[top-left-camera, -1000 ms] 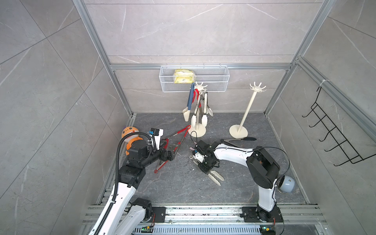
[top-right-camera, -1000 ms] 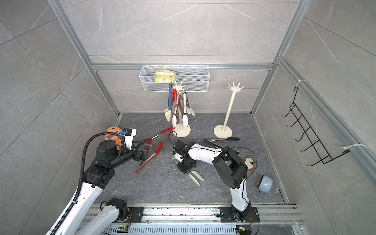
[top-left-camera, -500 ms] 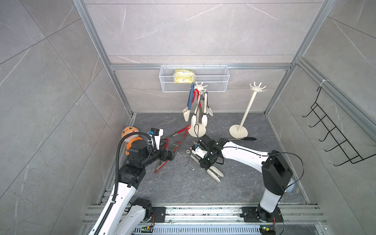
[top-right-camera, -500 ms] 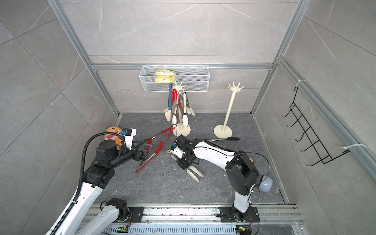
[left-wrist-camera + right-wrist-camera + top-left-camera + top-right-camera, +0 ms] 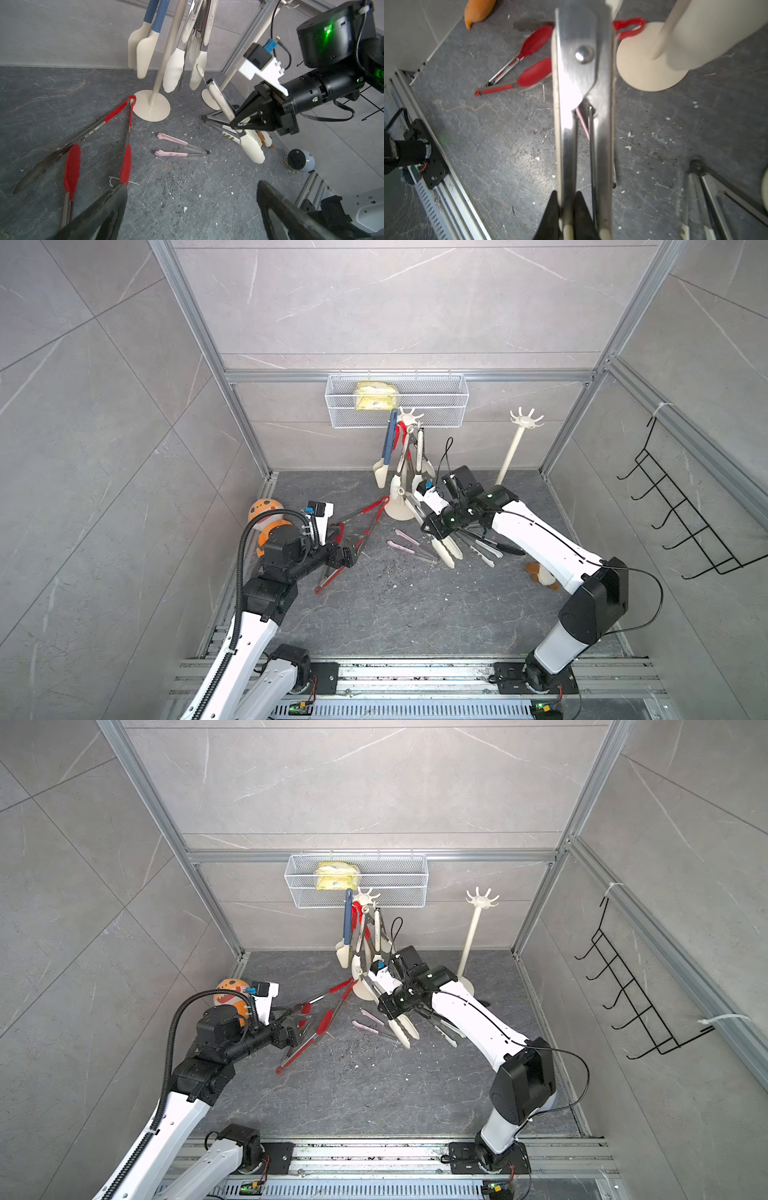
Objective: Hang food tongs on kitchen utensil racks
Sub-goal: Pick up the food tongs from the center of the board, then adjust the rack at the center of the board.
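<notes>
Grey stone-look floor point(image 5: 374, 614) carries everything. The white mesh basket point(image 5: 440, 406) hangs on the back wall, and the black wire hook rack point(image 5: 681, 522) on the side wall.

Of the two cream utensil racks, the loaded rack point(image 5: 409, 419) stands at the back centre, below the basket. Blue-handled spatulas and red and cream-tipped tongs hang from its prongs. The bare rack point(image 5: 513, 448) stands apart from it, nearer the back corner.

The right gripper point(image 5: 234, 124) is closed tight on one steel arm of the cream-tipped tongs point(image 5: 252, 149), just beside the loaded rack's base. These tongs tilt, hinge end up and tips down; whether the tips touch the floor cannot be told.

The left gripper point(image 5: 192, 187) has its jaws spread wide and holds nothing. It hangs above two pairs of red tongs point(image 5: 365, 514) lying on the floor; the ring of one touches the loaded rack's base.

Small pink tongs point(image 5: 401, 541) lie between the two grippers.
</notes>
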Tool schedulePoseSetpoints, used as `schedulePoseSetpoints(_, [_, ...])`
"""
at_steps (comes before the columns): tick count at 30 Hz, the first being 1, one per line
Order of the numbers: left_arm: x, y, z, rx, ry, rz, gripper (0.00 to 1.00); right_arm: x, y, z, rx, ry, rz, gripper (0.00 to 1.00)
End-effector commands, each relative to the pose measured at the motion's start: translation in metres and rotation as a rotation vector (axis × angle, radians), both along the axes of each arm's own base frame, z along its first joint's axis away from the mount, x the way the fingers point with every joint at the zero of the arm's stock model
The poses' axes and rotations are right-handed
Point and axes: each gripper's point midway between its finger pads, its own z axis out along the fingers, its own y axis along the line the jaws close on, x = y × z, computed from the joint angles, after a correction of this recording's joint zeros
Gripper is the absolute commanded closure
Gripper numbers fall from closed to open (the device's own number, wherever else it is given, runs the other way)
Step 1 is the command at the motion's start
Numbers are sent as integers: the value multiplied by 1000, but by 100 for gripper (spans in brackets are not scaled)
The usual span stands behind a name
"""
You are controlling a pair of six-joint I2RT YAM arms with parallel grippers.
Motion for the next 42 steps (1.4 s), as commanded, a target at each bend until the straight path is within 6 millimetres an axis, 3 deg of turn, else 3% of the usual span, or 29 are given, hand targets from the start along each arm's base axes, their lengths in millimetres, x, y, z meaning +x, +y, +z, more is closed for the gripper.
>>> schedulePoseSetpoints(1, [4,-2,30,-20,-96,-2,0,2,-6,30,47,-41,18,100])
schedulePoseSetpoints(8, [6,-3,35,-28,-101,-4,0,30,-27,69,114,-124,-60,100])
schedulePoseSetpoints(17, [10,-5,40,-35,-102,-12,0,92,-50,117,155,-244,-230,100])
schedulePoseSetpoints(25, [8,-4,41,-42,-102,-5,0,133,-52,123,123,-242,-296,100])
schedulePoseSetpoints(30, [7,-3,41,-40,-99,-1,0,145,-50,118,116,-239,-307,100])
schedulePoseSetpoints(42, [9,-3,36,-36,-86,2,0,134,-38,127,183,-239,-236,100])
